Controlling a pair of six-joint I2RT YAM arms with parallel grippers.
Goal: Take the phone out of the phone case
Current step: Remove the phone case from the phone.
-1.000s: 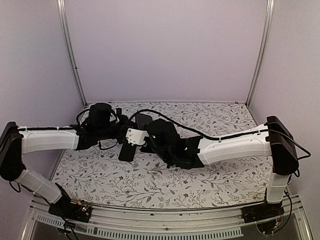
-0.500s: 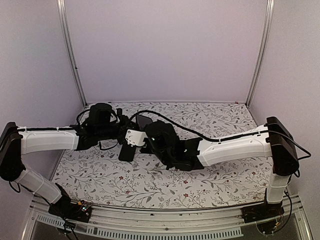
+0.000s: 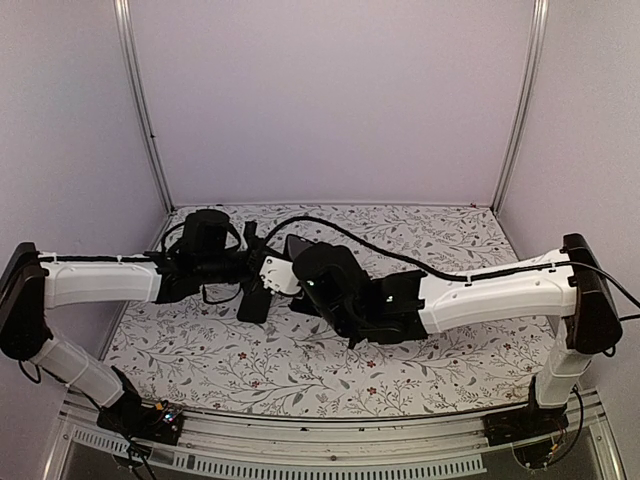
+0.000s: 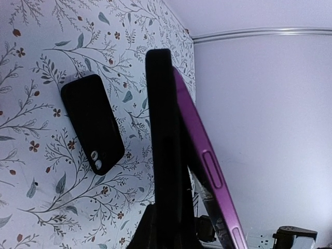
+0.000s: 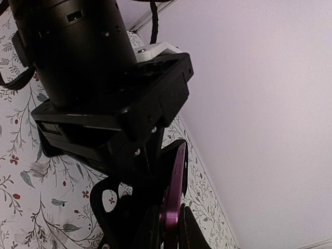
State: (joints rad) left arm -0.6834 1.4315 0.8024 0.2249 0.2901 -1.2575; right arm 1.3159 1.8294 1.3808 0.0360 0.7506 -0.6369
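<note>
The purple phone [image 4: 203, 155] is held on edge above the table, its top leaning away from the black phone case [image 4: 158, 129]. My left gripper [image 4: 166, 231] is shut on the case edge. My right gripper [image 5: 171, 228] is shut on the purple phone [image 5: 175, 197], its fingers on either side of the phone's edge. The case [image 5: 111, 207] with its camera cut-out hangs beside it. In the top view both grippers meet at the middle left: left gripper [image 3: 250, 262], right gripper [image 3: 287, 272], phone [image 3: 296, 246].
A second black case [image 4: 92, 122] with camera holes lies flat on the floral table; it shows in the top view [image 3: 253, 301] just below the grippers. The left gripper's body [image 5: 98, 78] fills the right wrist view. Walls close the back and sides.
My right arm's elbow and upper link have swung to the right while its gripper stays at the phone. The left arm has barely moved.
</note>
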